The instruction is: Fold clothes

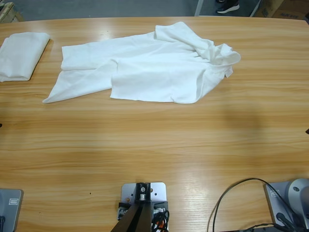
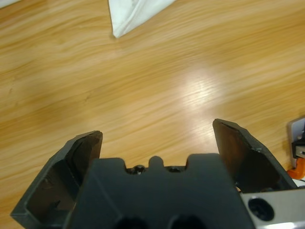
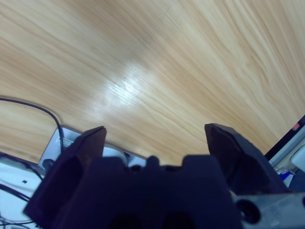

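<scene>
Gaping wide and empty, left end effector (image 2: 157, 138) and right end effector (image 3: 155, 136) hover above the table (image 1: 154, 145).

Non-task items, placed relative to the table

Long light-brown wooden table (image 1: 154, 145) w/ streaky grain fills the high view. Thin black cable (image 1: 231, 191) loops over its near-right corner. Beyond its far edge: grey floor (image 1: 111, 7), w/ a dark shoe w/ white sole (image 1: 228, 7) at far right; brown cardboard box (image 1: 289, 8) past the far-right corner.
</scene>
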`<state>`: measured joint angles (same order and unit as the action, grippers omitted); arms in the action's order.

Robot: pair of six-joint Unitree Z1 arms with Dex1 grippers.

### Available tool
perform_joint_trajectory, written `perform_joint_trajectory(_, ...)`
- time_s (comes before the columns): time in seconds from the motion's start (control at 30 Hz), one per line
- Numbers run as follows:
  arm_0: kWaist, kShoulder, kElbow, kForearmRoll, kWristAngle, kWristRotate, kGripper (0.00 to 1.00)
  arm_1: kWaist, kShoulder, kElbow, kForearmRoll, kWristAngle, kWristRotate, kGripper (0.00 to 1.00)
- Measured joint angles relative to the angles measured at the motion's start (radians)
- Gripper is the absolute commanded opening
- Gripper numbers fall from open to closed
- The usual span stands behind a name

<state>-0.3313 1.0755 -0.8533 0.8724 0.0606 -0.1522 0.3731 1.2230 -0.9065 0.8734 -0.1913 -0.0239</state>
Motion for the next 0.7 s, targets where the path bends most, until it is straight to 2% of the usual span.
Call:
perform_joint_trajectory(0.13,0.0,0.012,0.0,0.0,0.0,0.0,0.964,-0.002,0.0,0.0,0.0,0.0,0.0,0.849)
perform_joint_trajectory(0.4,0.0,0.003,0.0,0.0,0.0,0.0,0.944,-0.003,-0.002,0.0,0.0,0.0,0.0,0.856)
perform_joint_trajectory(0.47,0.0,0.005,0.0,0.001,0.0,0.0,0.939,-0.003,-0.003,0.0,0.0,0.0,0.0,0.87)
perform_joint_trajectory(0.5,0.0,0.007,0.0,0.003,0.0,0.0,0.941,-0.003,-0.002,-0.005,0.004,0.0,0.001,0.919)
perform_joint_trajectory(0.57,0.0,0.009,-0.007,0.005,0.0,-0.002,0.952,-0.003,-0.002,-0.057,0.033,-0.001,0.018,0.989)
perform_joint_trajectory(0.7,0.0,0.035,-0.102,0.021,-0.006,-0.109,0.965,-0.003,0.032,-0.256,0.09,-0.002,0.155,0.999)
